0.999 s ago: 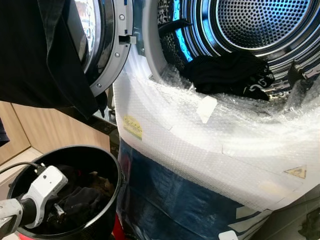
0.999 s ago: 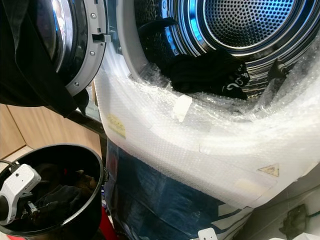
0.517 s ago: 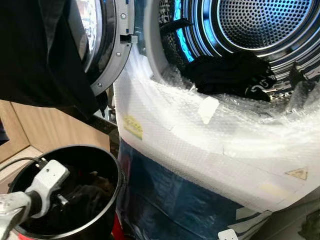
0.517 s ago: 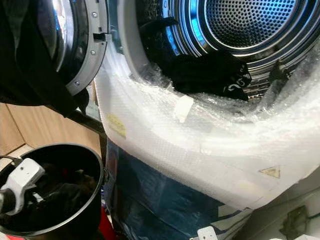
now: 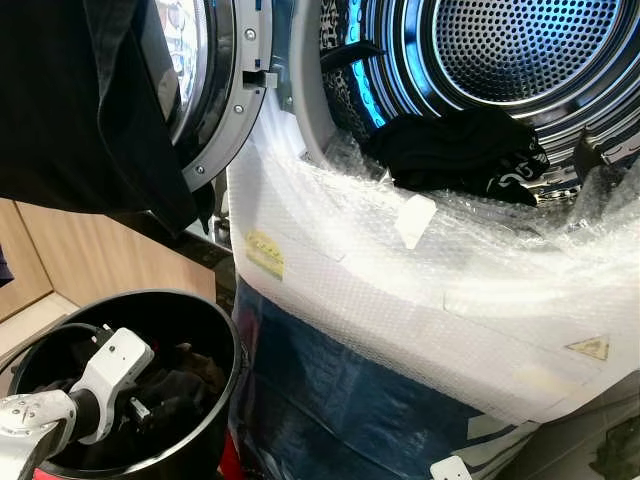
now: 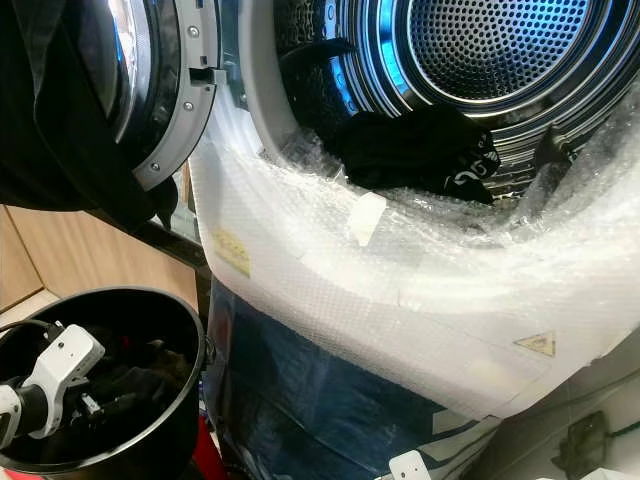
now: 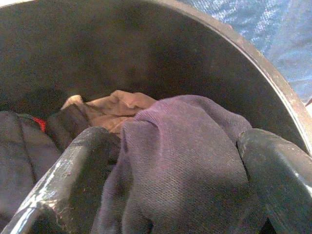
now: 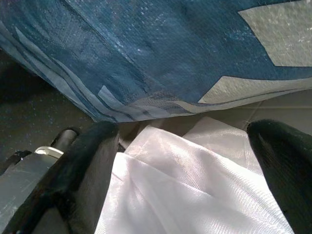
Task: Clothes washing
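A black bucket [image 5: 228, 335] on the floor at lower left holds dark clothes. My left gripper [image 7: 180, 195] reaches down into it, open, with its fingers [image 7: 73, 170] on either side of a dark purple garment [image 7: 180, 141]. A tan cloth [image 7: 117, 105] lies behind it. Its white wrist [image 5: 115, 368] sits inside the bucket's rim. The washing machine drum [image 5: 520, 50] stands open, lit blue, with black clothes [image 5: 455, 150] lying at its mouth. My right gripper [image 8: 185, 161] hangs low and open over a white plastic sheet [image 8: 195, 190].
The round door [image 5: 215, 95] is swung open to the left, and a black garment [image 5: 70, 110] hangs in front of it. Bubble wrap [image 5: 400, 290] covers the machine's front below the opening, with a blue tarp [image 5: 330, 400] under it. Wooden panels stand at the left.
My left wrist has shifted a little to the right and deeper among the clothes in the bucket. The clothes in the drum have not moved.
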You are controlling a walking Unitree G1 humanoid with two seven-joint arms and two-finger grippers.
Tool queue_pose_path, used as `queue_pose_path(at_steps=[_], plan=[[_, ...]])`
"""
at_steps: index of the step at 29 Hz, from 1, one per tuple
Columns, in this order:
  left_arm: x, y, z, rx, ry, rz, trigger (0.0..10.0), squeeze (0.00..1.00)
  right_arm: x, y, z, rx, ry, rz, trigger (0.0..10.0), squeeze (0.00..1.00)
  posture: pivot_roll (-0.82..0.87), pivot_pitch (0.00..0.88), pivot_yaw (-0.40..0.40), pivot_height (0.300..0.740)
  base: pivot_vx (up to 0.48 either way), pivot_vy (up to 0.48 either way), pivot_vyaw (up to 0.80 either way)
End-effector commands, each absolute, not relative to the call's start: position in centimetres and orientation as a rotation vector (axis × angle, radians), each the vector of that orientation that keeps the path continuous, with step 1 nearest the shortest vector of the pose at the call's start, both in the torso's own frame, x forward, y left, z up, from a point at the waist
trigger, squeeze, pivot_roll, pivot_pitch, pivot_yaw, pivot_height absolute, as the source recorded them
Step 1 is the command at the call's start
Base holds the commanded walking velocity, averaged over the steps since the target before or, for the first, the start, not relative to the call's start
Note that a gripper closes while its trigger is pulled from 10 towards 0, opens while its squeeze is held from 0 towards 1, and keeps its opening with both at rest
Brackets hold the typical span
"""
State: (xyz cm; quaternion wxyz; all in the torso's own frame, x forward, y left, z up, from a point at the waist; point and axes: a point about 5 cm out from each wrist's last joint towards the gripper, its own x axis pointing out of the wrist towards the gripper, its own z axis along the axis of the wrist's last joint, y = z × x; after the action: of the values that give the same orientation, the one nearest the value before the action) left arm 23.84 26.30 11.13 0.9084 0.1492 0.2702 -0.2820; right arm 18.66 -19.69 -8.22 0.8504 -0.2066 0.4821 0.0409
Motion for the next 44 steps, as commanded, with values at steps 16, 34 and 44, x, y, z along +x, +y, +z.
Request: queue_pose_path(at_steps=[16,34,44], plan=[[23.3,25.4,9.1,0.271,0.617,-0.631,0.0,0.00,20.1,-20.2,-7.3,-0.427,0.941,0.089,10.0,0.00,0.12,0.000,-0.165,0.740,0.000,0.000,0.00],[23.5,25.5,9.0,0.291,0.610,-0.616,0.0,0.00,20.7,-19.9,-7.1,-0.385,0.927,0.077,10.0,0.00,0.12,0.000,-0.161,0.740,0.000,0.000,0.00],[23.0,25.7,9.1,0.259,0.609,-0.606,0.0,0.00,20.3,-19.7,-7.3,-0.359,0.936,0.070,10.0,0.00,0.11,0.000,-0.156,0.740,0.000,0.000,0.00]])
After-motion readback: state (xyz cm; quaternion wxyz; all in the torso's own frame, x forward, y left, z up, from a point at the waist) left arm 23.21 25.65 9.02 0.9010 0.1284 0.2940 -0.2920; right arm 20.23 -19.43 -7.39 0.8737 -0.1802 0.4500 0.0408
